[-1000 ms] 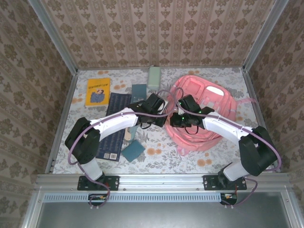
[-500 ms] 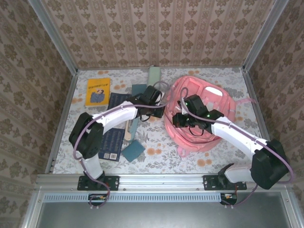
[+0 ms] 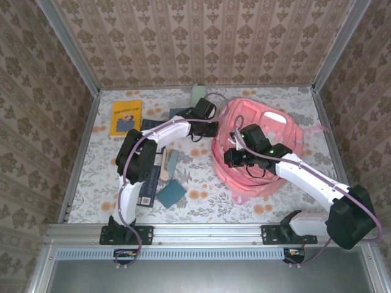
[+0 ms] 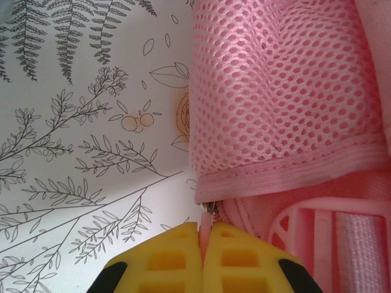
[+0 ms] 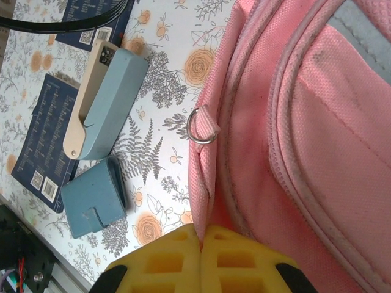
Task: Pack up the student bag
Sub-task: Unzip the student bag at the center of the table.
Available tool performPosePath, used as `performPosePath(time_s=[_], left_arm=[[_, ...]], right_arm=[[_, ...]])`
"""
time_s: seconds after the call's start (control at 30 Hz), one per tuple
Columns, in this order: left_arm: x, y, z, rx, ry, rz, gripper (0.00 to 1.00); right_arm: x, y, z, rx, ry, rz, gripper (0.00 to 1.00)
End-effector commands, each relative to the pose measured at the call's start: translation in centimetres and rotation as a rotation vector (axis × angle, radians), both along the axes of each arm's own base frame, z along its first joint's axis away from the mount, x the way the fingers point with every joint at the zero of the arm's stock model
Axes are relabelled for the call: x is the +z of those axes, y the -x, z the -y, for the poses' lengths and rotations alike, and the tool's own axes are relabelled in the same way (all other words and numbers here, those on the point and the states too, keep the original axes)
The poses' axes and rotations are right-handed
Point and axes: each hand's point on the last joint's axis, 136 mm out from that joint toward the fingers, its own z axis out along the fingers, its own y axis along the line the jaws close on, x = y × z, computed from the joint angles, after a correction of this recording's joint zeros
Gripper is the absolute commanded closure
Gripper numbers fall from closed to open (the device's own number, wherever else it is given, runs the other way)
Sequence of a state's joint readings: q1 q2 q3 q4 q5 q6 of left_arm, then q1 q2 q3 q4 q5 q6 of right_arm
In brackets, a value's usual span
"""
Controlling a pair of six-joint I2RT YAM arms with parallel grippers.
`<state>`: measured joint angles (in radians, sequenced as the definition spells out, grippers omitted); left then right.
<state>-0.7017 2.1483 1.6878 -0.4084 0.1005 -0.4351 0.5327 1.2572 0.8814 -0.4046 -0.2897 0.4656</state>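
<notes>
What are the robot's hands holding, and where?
Both pinch the student bag: the left gripper its zipper pull, the right gripper a fabric edge.

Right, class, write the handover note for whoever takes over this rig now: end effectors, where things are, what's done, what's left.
Left end effector: shut on the zip pull of the backpack.
Right end effector: shut on a fold of backpack fabric.
Backpack lies on the right; yellow book, blue case, small blue pouch and dark book lie outside it, to its left.
Done: both grips. Left: unzip, load the items.
</notes>
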Motion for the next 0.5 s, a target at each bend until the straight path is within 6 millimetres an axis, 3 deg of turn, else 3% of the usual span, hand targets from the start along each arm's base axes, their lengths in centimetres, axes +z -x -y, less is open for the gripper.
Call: performPosePath(time_s=[0.0, 0.27, 0.47], left_arm=[[-0.2, -5.0, -4.3, 0.232, -0.074, 0.088, 1.0], [-0.5, -5.8, -10.3, 0.505, -0.139, 0.093, 1.0], [1.0, -3.8, -14.4, 0.638, -0.167, 0.136, 1.0]], right_arm=[[0.5, 3.0, -0.7, 0.093, -0.038, -0.057, 1.0], [1.3, 3.3, -1.7, 0.137, -0.062, -0.057, 1.0], [1.5, 3.4, -1.9, 0.171, -0.039, -0.06, 1.0]])
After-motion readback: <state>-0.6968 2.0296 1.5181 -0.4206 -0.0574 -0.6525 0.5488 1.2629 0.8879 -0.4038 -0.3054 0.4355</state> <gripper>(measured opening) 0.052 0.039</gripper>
